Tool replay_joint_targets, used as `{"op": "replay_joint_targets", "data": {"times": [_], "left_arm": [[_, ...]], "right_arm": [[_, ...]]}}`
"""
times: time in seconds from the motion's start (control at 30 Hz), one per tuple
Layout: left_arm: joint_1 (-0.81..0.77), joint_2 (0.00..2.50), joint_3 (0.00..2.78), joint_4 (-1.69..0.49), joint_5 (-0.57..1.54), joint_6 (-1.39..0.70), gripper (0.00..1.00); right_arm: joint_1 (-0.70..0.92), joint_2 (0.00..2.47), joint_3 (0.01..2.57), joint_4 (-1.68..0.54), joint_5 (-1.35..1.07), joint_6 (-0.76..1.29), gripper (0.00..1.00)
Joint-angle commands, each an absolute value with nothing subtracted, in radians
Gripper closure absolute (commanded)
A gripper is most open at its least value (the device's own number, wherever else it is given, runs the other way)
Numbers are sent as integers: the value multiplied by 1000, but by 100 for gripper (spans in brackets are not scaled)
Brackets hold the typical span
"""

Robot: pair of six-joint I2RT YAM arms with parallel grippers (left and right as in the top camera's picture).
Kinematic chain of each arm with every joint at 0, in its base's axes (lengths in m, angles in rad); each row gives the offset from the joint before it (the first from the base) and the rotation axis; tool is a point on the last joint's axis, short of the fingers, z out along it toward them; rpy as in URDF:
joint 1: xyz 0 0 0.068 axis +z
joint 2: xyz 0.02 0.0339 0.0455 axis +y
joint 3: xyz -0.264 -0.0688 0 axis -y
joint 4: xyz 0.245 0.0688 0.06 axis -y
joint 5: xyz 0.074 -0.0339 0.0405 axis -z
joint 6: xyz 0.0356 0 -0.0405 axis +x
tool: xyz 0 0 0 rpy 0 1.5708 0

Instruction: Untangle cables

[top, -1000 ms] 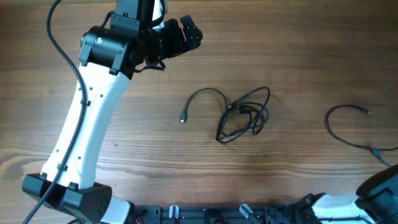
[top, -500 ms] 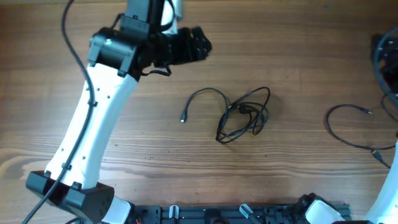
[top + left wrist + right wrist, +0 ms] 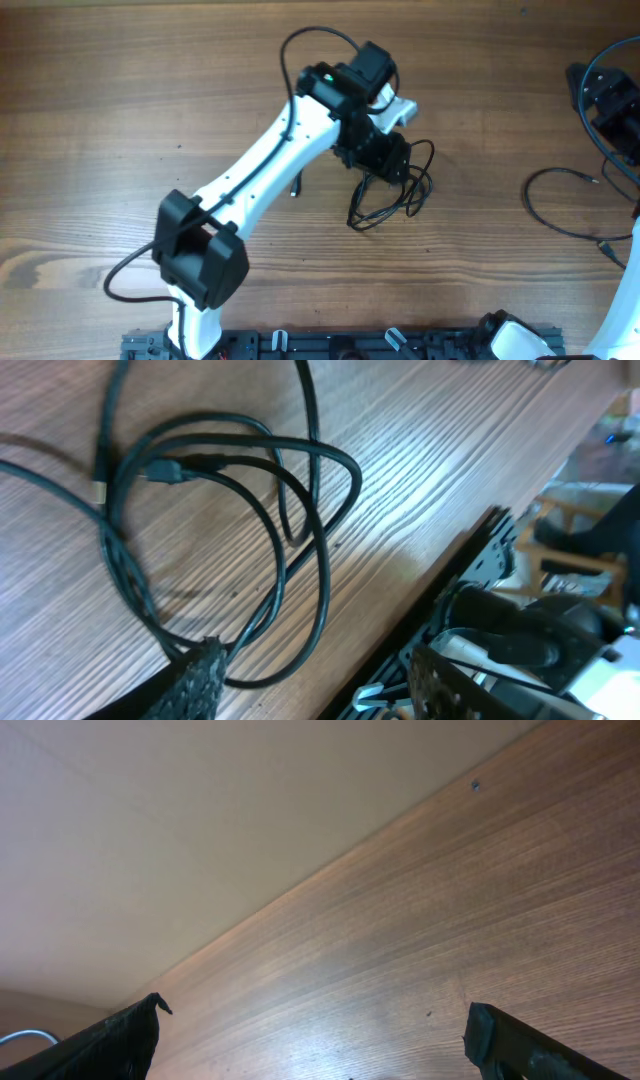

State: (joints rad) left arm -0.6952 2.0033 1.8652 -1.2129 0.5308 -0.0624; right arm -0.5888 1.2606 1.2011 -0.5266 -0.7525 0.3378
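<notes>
I count two claws: my left claw (image 3: 320, 675) and my right claw (image 3: 320, 1035), over one wooden surface (image 3: 100, 120). Of cables, I see one tangled bundle (image 3: 400, 195), its strands too knotted to count, and one loose cable (image 3: 528, 195).

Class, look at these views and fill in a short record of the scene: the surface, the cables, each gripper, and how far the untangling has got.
surface: wooden table
main cables: knotted cords, black, in overlapping loops near the table's middle
other cable: loose cord, black, lying apart toward the right edge
left gripper: open, coming down above the knot, nothing clamped
right gripper: open, empty, by the table's right edge
progress: knot not yet undone
</notes>
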Motion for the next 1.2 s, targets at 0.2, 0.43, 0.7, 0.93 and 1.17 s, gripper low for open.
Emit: {"op": "replay_joint_targets", "data": {"times": [0.2,0.43,0.7,0.93,1.17], "left_arm": [[-801,2101,1864,-1208,484,49,47],[-805,2160,1864,-1185,459,48,74],[-799,2152,1873,-1100,392,43,96],[-707,2038,2167,-1318,378,15,96],[-608,1928,2267,-1332,547,-39,96]], "right_arm": [[-585,1280,1204,-529,-776,288,0],[-585,1313,1203,-532,-777,292,0],[-585,1330,1203,-529,-796,299,0],[-585,1330,1203,-528,-889,299,5],[-549,1330,1203,-532,-1025,290,13]]}}
